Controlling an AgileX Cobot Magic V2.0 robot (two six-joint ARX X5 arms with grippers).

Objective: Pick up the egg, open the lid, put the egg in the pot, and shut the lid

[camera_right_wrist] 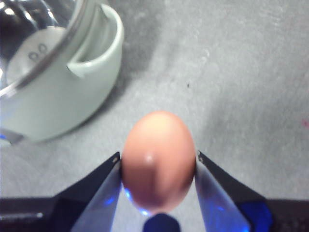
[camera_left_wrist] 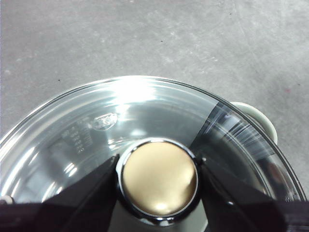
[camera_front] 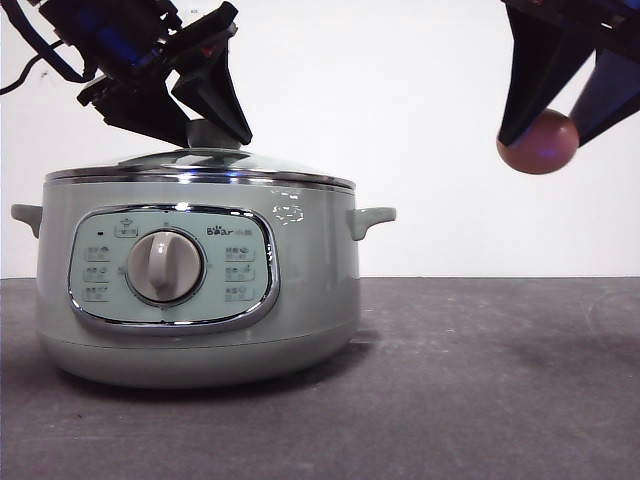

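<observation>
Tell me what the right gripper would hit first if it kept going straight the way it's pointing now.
Most likely the bare table. The right gripper, shut on the egg, points down at grey tabletop beside the pot, not over it. The egg would touch first, though depth is uncertain.

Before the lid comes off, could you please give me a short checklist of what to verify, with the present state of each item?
1. Right gripper shut on the egg: ok.
2. Egg held clear above the table: ok.
3. Left gripper jaws on either side of the lid's knob: ok.
4. Lid seated on the pot: ok, not yet lifted.
5. Egg off to the side of the pot, out of the lid's path: ok.
6. Grip on the knob firm enough: cannot tell.
</observation>
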